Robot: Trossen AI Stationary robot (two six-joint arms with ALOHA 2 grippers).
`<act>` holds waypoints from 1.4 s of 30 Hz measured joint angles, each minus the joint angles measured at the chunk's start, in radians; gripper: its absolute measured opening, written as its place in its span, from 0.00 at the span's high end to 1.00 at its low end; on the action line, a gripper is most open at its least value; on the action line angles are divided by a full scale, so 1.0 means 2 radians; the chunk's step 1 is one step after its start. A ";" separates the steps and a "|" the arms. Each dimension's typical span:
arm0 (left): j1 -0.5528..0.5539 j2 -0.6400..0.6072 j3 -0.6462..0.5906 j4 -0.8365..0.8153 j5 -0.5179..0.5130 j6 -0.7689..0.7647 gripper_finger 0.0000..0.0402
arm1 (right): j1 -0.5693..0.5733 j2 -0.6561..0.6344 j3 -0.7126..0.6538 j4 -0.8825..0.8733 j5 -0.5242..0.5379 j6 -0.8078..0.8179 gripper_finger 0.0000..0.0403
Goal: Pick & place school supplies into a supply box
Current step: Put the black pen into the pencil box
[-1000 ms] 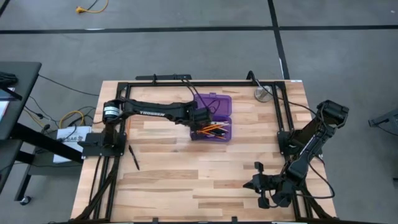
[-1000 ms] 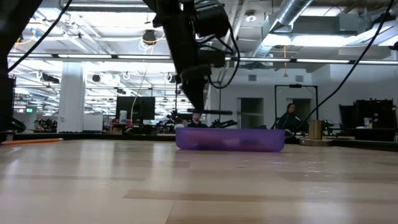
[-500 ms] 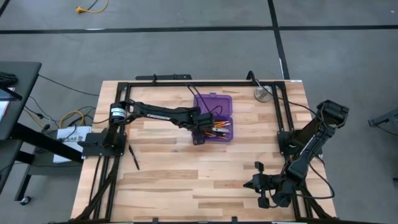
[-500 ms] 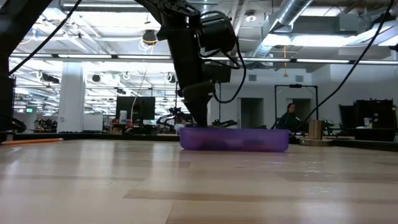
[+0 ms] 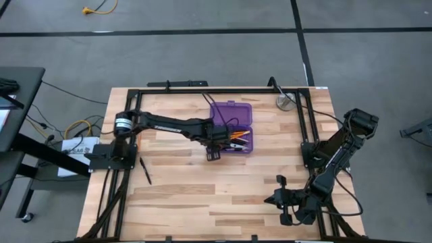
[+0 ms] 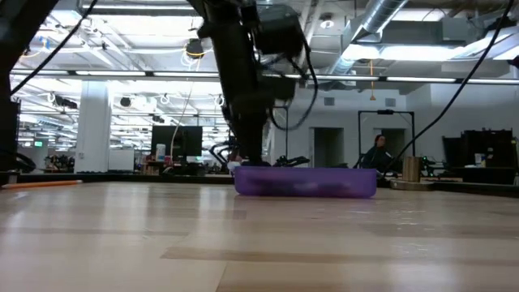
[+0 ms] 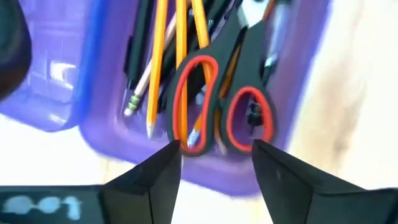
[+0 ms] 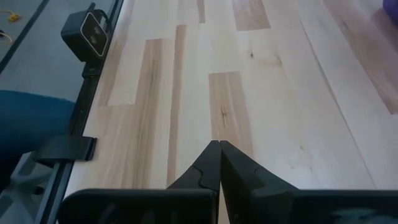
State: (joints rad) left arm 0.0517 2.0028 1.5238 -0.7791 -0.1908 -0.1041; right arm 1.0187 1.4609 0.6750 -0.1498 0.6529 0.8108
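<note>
Now the left hand (image 7: 214,163) stands released, fingers spread, over the near end of the purple supply box (image 5: 231,128) at centre frame. Inside it the scissors (image 7: 224,106) lie beside orange pencils (image 7: 168,56). Lower right, the right hand (image 8: 217,163) is clenched, empty, above the counter (image 5: 182,196).
</note>
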 joint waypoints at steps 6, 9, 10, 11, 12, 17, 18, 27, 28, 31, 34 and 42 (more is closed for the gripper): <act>-0.036 -0.076 0.000 -0.037 -0.036 -0.093 0.53 | 0.000 0.000 0.000 -0.002 0.000 0.000 1.00; -0.064 -0.126 0.000 -0.087 -0.075 -0.172 0.53 | -0.001 0.000 0.000 -0.003 0.002 0.000 1.00; -0.076 -0.142 -0.001 -0.103 -0.090 -0.203 0.53 | -0.001 0.000 0.000 -0.004 0.003 0.000 1.00; -0.088 -0.157 -0.004 -0.122 -0.102 -0.237 0.53 | -0.003 0.000 0.000 -0.004 0.003 0.000 1.00; -0.101 -0.173 -0.009 -0.142 -0.114 -0.272 0.53 | -0.004 0.000 0.000 -0.004 0.003 0.000 1.00; -0.170 -0.226 -0.043 -0.240 -0.145 -0.475 0.53 | -0.018 0.000 0.000 -0.005 0.002 0.014 1.00; -0.183 -0.231 -0.054 -0.254 -0.145 -0.521 0.53 | -0.021 0.000 0.000 -0.006 0.002 0.018 1.00; -0.297 -0.239 -0.149 -0.309 -0.082 -0.862 0.53 | -0.060 0.000 0.000 -0.007 0.001 0.040 1.00; -0.307 -0.239 -0.156 -0.309 -0.075 -0.890 0.53 | -0.064 0.000 0.000 -0.007 0.001 0.040 1.00; -0.337 -0.240 -0.168 -0.309 -0.054 -0.961 0.53 | -0.073 0.000 0.000 -0.003 0.001 0.040 1.00; -0.360 -0.240 -0.181 -0.307 -0.033 -1.018 0.53 | -0.080 0.000 0.000 0.009 -0.001 0.040 1.00; -0.363 -0.239 -0.263 -0.171 0.001 -1.077 0.53 | -0.082 0.000 0.000 0.014 0.000 0.037 1.00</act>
State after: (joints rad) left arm -0.6744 1.5238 0.9979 -1.1217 -0.1891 -2.2586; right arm 0.8547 1.4609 0.6754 -0.1211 0.6521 0.8841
